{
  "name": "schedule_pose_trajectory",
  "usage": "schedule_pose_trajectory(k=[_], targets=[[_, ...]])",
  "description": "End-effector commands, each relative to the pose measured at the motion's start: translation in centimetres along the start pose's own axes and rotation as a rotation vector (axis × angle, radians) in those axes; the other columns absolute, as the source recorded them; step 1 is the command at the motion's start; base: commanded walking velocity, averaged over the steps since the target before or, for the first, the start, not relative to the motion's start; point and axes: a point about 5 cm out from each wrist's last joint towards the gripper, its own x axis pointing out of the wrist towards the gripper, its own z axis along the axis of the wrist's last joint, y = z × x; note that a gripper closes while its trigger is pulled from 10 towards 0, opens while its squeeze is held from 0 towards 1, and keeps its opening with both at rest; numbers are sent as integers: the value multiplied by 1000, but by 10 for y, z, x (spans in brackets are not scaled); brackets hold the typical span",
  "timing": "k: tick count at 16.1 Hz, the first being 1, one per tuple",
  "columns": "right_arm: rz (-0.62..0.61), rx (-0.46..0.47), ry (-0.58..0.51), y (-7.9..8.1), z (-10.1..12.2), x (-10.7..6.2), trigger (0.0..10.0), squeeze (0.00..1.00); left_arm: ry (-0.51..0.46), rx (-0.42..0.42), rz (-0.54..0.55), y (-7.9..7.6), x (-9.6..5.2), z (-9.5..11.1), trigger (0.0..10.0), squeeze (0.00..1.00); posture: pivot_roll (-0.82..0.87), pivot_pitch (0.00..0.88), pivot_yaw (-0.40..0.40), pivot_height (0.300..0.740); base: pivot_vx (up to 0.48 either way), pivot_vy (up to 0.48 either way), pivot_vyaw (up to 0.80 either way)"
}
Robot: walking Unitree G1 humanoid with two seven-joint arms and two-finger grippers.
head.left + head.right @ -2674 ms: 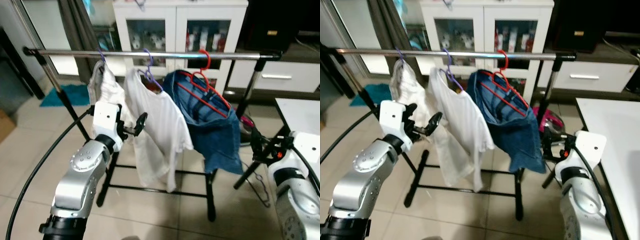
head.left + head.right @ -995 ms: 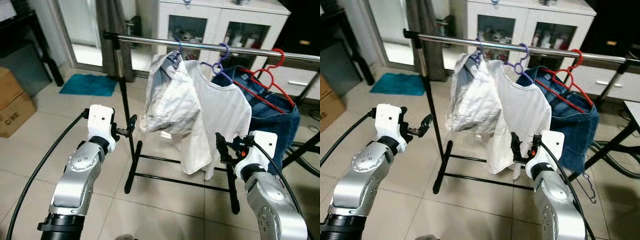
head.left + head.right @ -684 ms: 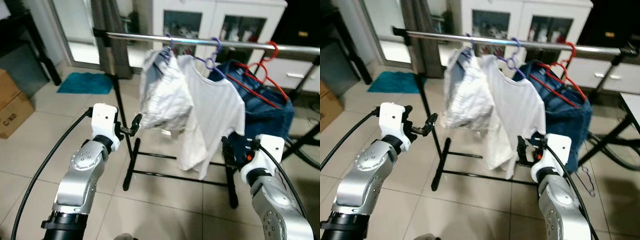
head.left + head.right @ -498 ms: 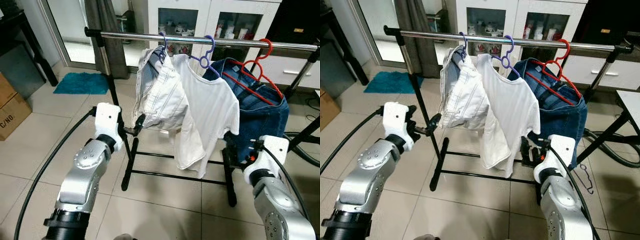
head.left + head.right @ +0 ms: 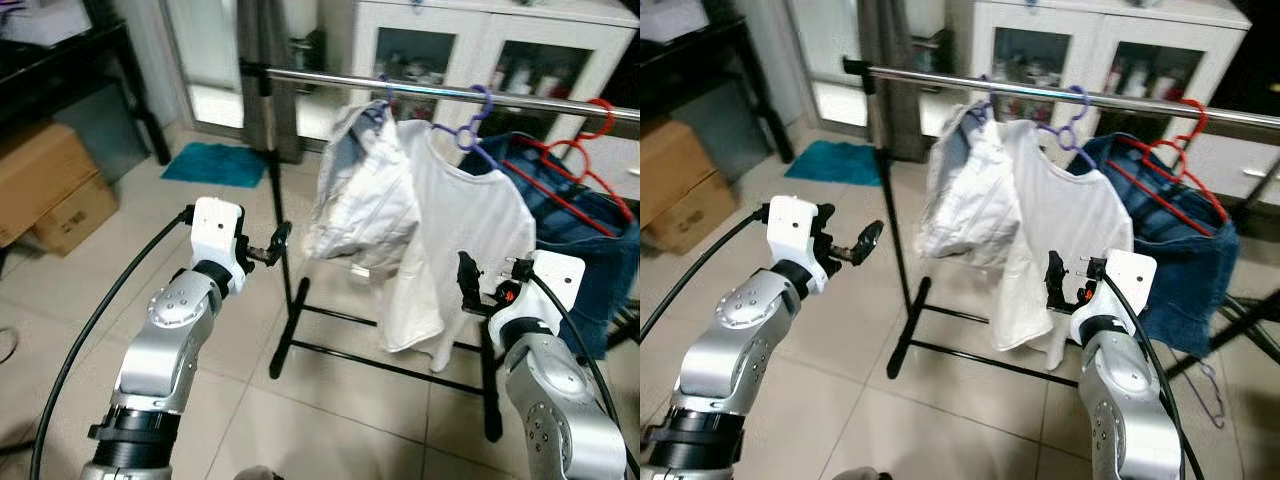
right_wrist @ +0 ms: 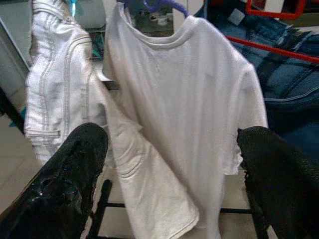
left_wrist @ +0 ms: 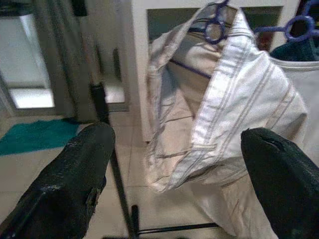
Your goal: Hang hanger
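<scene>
My left gripper [image 7: 174,164] and right gripper [image 6: 169,169] spread, empty. 3 garments on rail [image 5: 420,88]. Hanging looks done; next: back off.

cardboard boxes [image 5: 50,195]: far left, on floor | teal mat [image 5: 218,163]: by glass door | white cabinet [image 5: 1095,60]: behind

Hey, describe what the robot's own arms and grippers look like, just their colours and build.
Both arms are silver metal with rounded joints and black bands. Each wrist ends in a white boxy block. The left gripper and right gripper each have two long black fingers with a rough, grainy surface. A thick black cable loops along the left arm, another along the right arm, and a small red spot marks the right wrist.
</scene>
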Motion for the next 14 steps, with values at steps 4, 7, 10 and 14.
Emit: schedule_pose_trajectory(k=[4,7,10,14], targets=[[24,-11,-13,5,2,3,10000,1000,-12,-3,-24,-3,3,3,10000,145,7,0,26,740,287,0,0],[34,-23,-5,6,0,2,10000,0,-12,-4,-32,-4,3,3,10000,141,8,0,28,740,294,0,0],[5,-132,23,2,-2,4,10000,0,-14,1,-40,-5,4,3,10000,141,13,0,26,740,295,0,267],[-5,-53,2,1,-1,5,10000,0,-14,8,-51,-6,3,3,10000,141,14,0,27,740,292,0,400]])
